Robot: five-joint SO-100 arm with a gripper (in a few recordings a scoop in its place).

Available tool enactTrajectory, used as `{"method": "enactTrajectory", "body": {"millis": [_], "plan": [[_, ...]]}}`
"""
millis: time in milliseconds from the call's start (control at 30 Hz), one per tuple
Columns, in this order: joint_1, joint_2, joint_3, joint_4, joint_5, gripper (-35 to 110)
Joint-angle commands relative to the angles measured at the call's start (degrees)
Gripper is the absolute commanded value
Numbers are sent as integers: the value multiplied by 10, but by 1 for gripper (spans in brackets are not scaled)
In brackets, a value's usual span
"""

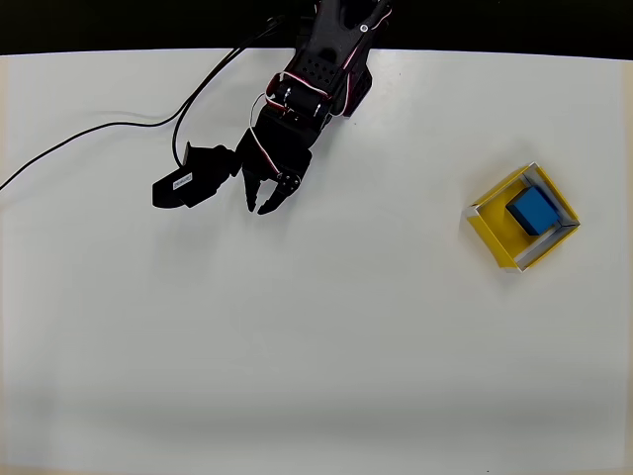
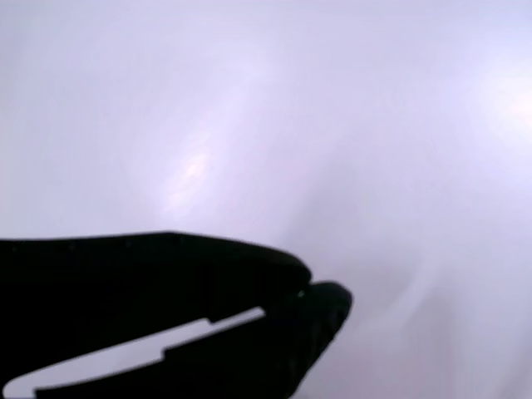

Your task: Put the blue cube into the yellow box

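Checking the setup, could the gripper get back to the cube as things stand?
Probably yes: bare table lies between the gripper and the box, and the cube sits uncovered inside.

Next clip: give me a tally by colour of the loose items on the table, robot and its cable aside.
Blue: 1, the blue cube, sitting inside the box.
Yellow: 1, the yellow box, near the right edge of the table in the overhead view.
Total: 2.
The end effector holds neither; its tips meet in the wrist view.
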Motion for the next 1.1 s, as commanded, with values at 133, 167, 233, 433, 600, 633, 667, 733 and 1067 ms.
{"method": "enactTrajectory", "body": {"millis": [133, 167, 233, 433, 600, 633, 667, 733, 1067], "plan": [[-132, 69, 15, 193, 39, 0], [-144, 77, 15, 224, 36, 0], [-163, 86, 15, 279, 25, 0], [-186, 94, 15, 283, 27, 1], [-175, 95, 15, 284, 18, 1], [-175, 95, 15, 284, 18, 1], [-174, 95, 15, 284, 18, 1], [-172, 93, 15, 284, 18, 1], [-172, 92, 15, 284, 18, 1]]}}
